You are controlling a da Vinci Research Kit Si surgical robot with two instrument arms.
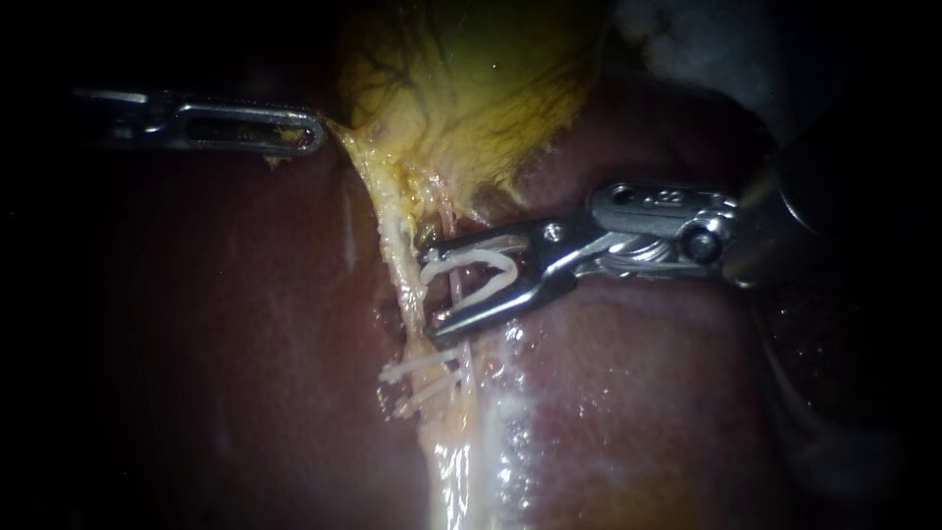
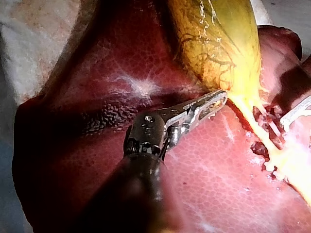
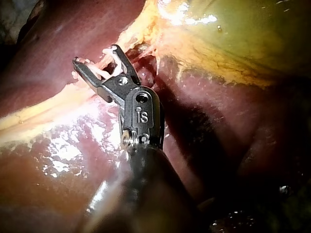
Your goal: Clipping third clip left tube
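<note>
The left tube (image 1: 396, 245) is seen as a pale strand running down from the gallbladder (image 1: 471, 88) across the liver (image 1: 245, 344), with a pair of clips (image 1: 422, 378) already seated on it lower down. The gallbladder's edge is gripped by the closed jaws of the left instrument (image 1: 302, 133), and the strand is drawn taut towards that side. A white clip (image 1: 481, 263) is carried between the wide-spread jaws of the right instrument (image 1: 430, 292), both jaws bearing on it, its mouth turned towards the tube just above the pair. Whether the tube lies fully inside the clip cannot be told (a thinner pink strand crosses the same gap). Before the jaws are squeezed, the clip should be pushed on until both its tips are seen past the far side of the tube, square to it and clear of the seated pair. The pull from the left should be steady, so that only the tube is caught and the liver beneath is not pinched.
</note>
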